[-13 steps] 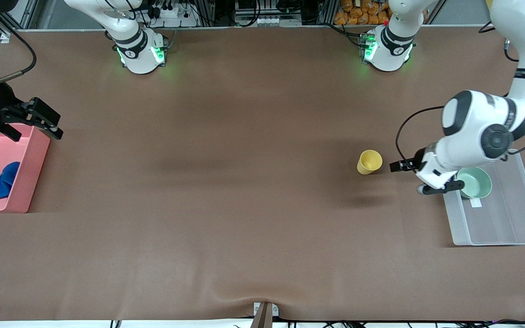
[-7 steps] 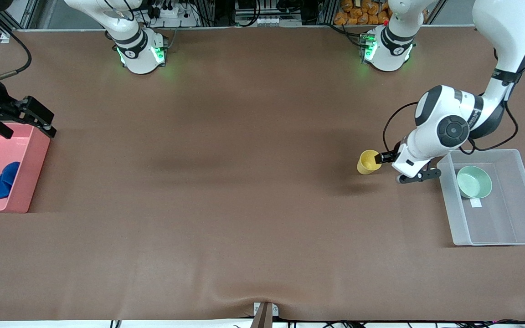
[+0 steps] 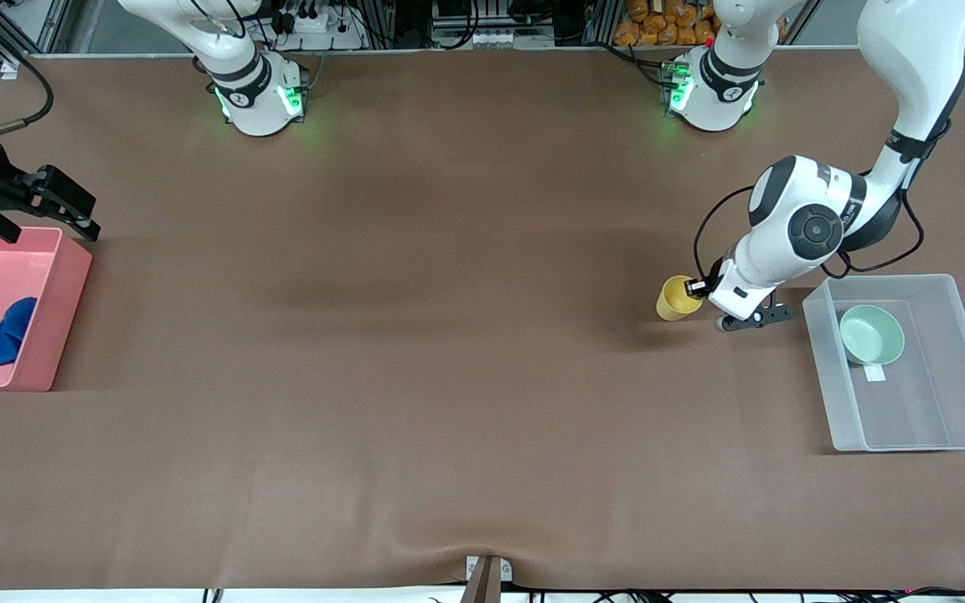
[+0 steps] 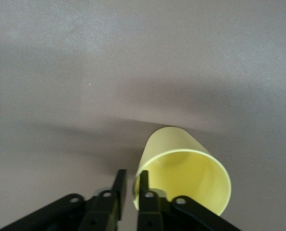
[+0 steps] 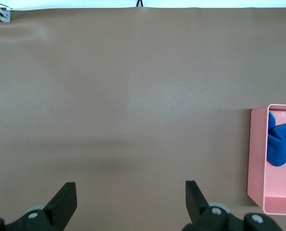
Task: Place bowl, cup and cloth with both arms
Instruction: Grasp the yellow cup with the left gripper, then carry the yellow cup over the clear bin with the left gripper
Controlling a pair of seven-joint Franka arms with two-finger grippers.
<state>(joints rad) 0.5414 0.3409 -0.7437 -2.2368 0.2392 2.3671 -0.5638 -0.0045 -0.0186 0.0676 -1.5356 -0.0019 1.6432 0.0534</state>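
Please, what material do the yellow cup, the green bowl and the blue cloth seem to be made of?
The cup looks like thin matte plastic: even yellow colour, a thin rim, light glowing through its wall. The bowl shows a glossy inside with soft highlights, so glazed ceramic or shiny plastic; I cannot tell which. The cloth looks like soft fabric: it lies crumpled in folds, without shine.
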